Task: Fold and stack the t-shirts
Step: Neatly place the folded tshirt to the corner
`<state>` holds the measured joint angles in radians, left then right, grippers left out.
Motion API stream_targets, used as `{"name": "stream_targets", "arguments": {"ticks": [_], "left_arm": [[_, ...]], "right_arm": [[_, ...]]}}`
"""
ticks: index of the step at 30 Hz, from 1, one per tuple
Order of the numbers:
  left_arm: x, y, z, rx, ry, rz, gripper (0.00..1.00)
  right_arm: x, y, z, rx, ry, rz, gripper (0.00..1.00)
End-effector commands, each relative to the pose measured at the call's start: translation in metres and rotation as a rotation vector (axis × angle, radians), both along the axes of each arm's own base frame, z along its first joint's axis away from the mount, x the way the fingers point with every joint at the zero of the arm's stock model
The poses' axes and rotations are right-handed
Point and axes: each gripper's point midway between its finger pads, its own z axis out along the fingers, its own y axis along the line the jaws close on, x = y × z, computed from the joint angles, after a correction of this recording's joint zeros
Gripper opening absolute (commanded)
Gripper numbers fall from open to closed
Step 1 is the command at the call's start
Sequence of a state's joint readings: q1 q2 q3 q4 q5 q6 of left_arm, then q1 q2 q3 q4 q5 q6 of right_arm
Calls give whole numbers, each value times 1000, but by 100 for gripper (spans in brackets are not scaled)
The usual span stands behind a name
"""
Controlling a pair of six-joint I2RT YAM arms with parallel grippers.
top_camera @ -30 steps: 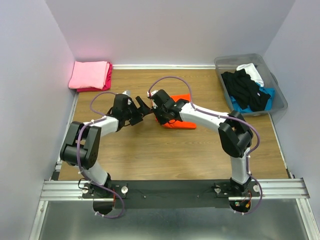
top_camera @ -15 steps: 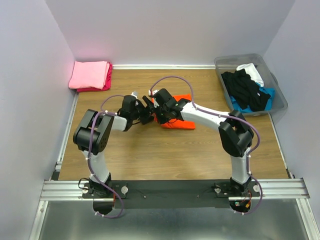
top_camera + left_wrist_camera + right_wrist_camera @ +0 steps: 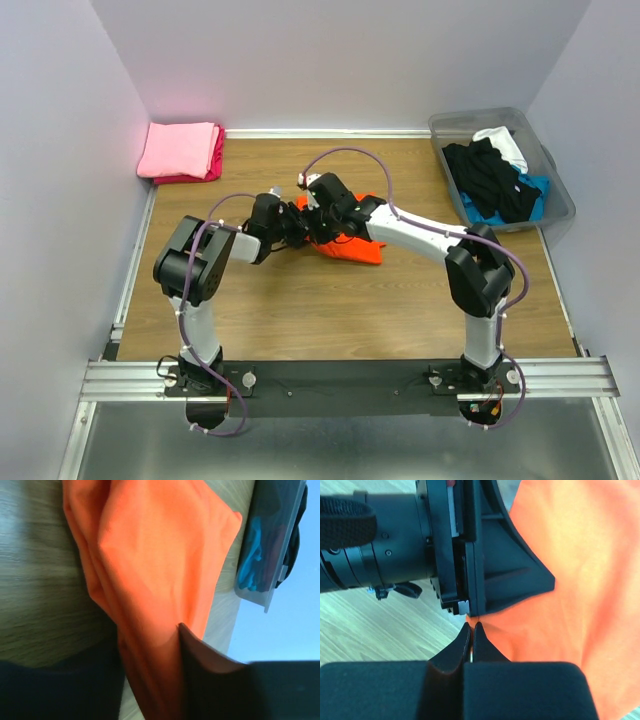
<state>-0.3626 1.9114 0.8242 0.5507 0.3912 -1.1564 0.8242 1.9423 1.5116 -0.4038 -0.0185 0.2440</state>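
Note:
The bright orange t-shirt (image 3: pixel 352 243) lies crumpled mid-table. My two grippers meet at its left edge. My left gripper (image 3: pixel 290 230) comes in from the left, and in its wrist view a thick fold of the orange t-shirt (image 3: pixel 160 560) fills the gap between the closed-in jaws of the left gripper (image 3: pixel 149 636). My right gripper (image 3: pixel 315 225) is shut, and in the right wrist view the tips of the right gripper (image 3: pixel 471 626) pinch the edge of the orange t-shirt (image 3: pixel 570 590), just below the left gripper's black body (image 3: pixel 485 555). Folded pink and magenta t-shirts (image 3: pixel 182 150) are stacked at the back left.
A translucent grey bin (image 3: pixel 555 205) at the back right holds black (image 3: pixel 485 175), white (image 3: pixel 508 145) and blue (image 3: pixel 530 187) t-shirts. Walls close in the left, back and right sides. A metal rail (image 3: pixel 350 378) runs along the near edge.
My left gripper moved right to the orange t-shirt's edge and closed from wide open onto a fold of it. The right gripper stayed shut, and the shirt's left edge shifted left.

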Motion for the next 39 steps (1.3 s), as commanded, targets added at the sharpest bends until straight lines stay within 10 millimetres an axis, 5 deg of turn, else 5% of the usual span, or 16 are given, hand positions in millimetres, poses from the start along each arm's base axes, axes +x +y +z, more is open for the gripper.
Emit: {"name": "stream_targets", "arguments": {"ticks": [1, 3, 8, 9, 10, 17, 18, 19, 21, 22, 24, 25, 27, 31, 39], "left_arm": [[4, 9, -19, 110, -6, 11, 22], [8, 15, -22, 179, -27, 3, 0], [36, 38, -8, 406, -140, -18, 0], [52, 43, 7, 477, -221, -41, 0], [50, 50, 0, 507, -190, -25, 0], [116, 124, 51, 989, -336, -42, 0], [123, 130, 48, 1032, -335, -56, 0], [140, 138, 68, 1062, -370, -28, 0], [152, 156, 62, 1185, -354, -55, 0], [168, 159, 82, 1216, -388, -27, 0], [180, 178, 71, 1339, -352, -62, 0], [192, 183, 87, 1374, -367, -40, 0], [206, 195, 71, 1403, -328, -59, 0], [238, 208, 82, 1393, -358, -68, 0], [264, 254, 95, 1486, -385, -34, 0]], "right_arm": [[-7, 7, 11, 65, 15, 25, 3], [-10, 7, 13, 73, 20, 29, 11], [-18, -7, 32, 83, -13, 15, 46], [-23, -15, 27, 66, -2, 12, 49], [-24, -15, 35, 79, -15, 13, 51], [-64, -70, 43, 4, 16, -35, 81], [-68, -75, 45, 3, 22, -41, 83], [-76, -83, 49, -6, 33, -42, 83], [-78, -93, 48, -35, 34, -67, 84], [-81, -95, 48, -39, 43, -70, 84], [-87, -101, 46, -58, 66, -74, 84], [-89, -103, 46, -69, 74, -78, 84], [-90, -104, 45, -80, 85, -79, 84], [-87, -108, 37, -138, 96, -71, 84], [-82, -101, 22, -191, 143, -55, 84]]}}
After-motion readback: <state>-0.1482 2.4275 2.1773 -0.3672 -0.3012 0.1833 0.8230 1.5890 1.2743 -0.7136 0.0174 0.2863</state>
